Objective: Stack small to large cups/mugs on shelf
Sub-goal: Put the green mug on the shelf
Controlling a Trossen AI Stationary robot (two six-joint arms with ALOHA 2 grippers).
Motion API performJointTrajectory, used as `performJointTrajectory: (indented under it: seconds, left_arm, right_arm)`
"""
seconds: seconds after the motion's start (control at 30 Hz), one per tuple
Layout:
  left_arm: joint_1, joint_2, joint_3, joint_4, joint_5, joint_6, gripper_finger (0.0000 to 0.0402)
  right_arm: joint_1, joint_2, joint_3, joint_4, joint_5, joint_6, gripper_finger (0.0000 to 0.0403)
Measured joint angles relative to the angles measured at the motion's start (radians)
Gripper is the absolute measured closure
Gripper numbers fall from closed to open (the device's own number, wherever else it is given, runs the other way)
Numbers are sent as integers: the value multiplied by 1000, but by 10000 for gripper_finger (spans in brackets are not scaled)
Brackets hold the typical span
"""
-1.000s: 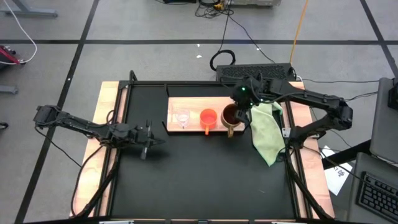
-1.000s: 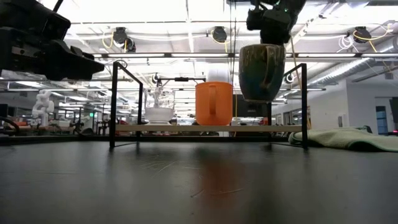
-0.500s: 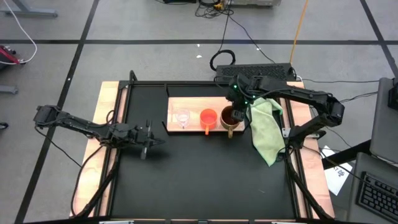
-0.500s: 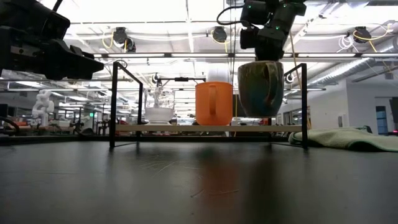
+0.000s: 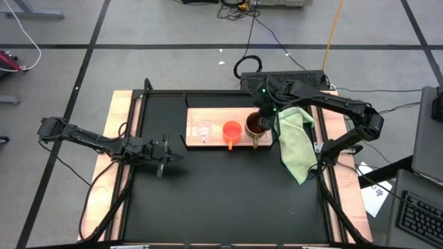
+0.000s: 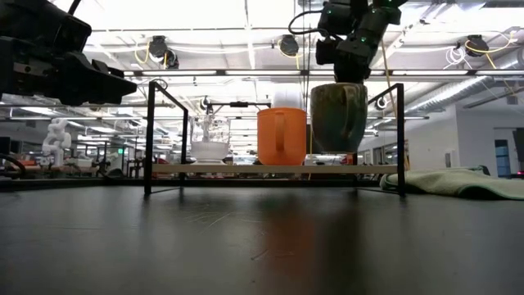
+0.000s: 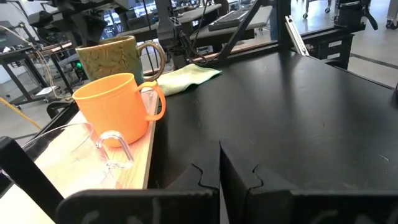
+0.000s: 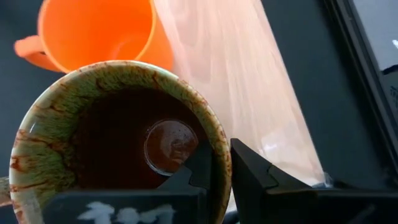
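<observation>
On the light wood shelf (image 5: 214, 116) stand a tiny clear glass cup (image 5: 203, 131) and an orange mug (image 5: 232, 131), each on its base. My right gripper (image 8: 214, 158) is shut on the brown-green mug (image 5: 257, 126). It holds the mug just above the shelf's right end, next to the orange mug (image 6: 282, 135). My left gripper (image 5: 163, 156) hovers shut over the black table left of the shelf, holding nothing. The left wrist view shows all three vessels in a row. My right gripper pinches the brown mug's rim wall (image 8: 221, 163), one finger (image 8: 198, 167) inside the mug and one (image 8: 250, 175) outside. The fingers slant down from above and from the table's far right. The mug (image 6: 339, 117) hangs upright below them, its base a little above the shelf board (image 6: 270, 168).
A light green cloth (image 5: 295, 142) lies crumpled right of the shelf, partly under my right arm. The shelf has dark upright frame posts (image 6: 149, 135) at its corners. Open black tabletop (image 5: 228, 194) lies on the near side.
My right gripper has come down with the brown mug and drawn slightly toward the orange mug. The mug has sunk from well above the shelf to just over the board. It hangs upright now.
</observation>
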Motion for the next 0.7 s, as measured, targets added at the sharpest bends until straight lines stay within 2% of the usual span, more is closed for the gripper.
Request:
performJointTrajectory:
  seconds: [0.33,0.7]
  left_arm:
    - [0,0,0,0,0,0,398]
    - [0,0,0,0,-2,1,398]
  right_arm:
    - [-34,0,0,0,-49,-22,378]
    - [-48,7,0,5,-50,-47,378]
